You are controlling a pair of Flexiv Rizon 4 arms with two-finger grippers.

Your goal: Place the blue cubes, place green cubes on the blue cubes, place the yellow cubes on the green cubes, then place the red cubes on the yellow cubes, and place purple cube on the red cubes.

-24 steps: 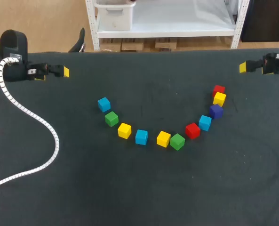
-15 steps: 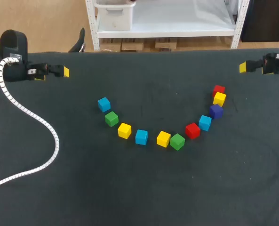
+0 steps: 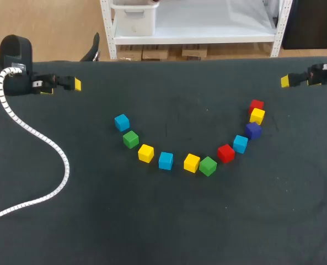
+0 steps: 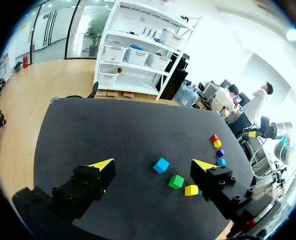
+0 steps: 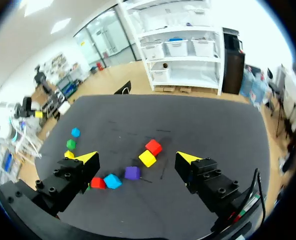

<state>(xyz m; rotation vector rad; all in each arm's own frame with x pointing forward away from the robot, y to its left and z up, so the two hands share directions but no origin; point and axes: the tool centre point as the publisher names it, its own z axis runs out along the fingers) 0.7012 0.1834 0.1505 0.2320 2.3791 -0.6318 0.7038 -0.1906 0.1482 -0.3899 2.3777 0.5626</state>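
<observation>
Your left claw (image 4: pixel 153 165) hangs empty, fingers apart, at the bench's (image 3: pixel 97 221) far left edge. Start with the leftmost blue cube (image 3: pixel 122 122): drop straight down, square to its faces, staying clear of the green cube (image 3: pixel 130 139) just beside it. The right claw (image 5: pixel 138 158) is likewise spread and empty. Only the head view shows the whole arc of cubes; the left wrist view's own finger hides part of it.

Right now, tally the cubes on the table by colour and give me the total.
Blue cubes: 3
Green cubes: 2
Yellow cubes: 3
Red cubes: 2
Purple cube: 1
Total: 11
</observation>
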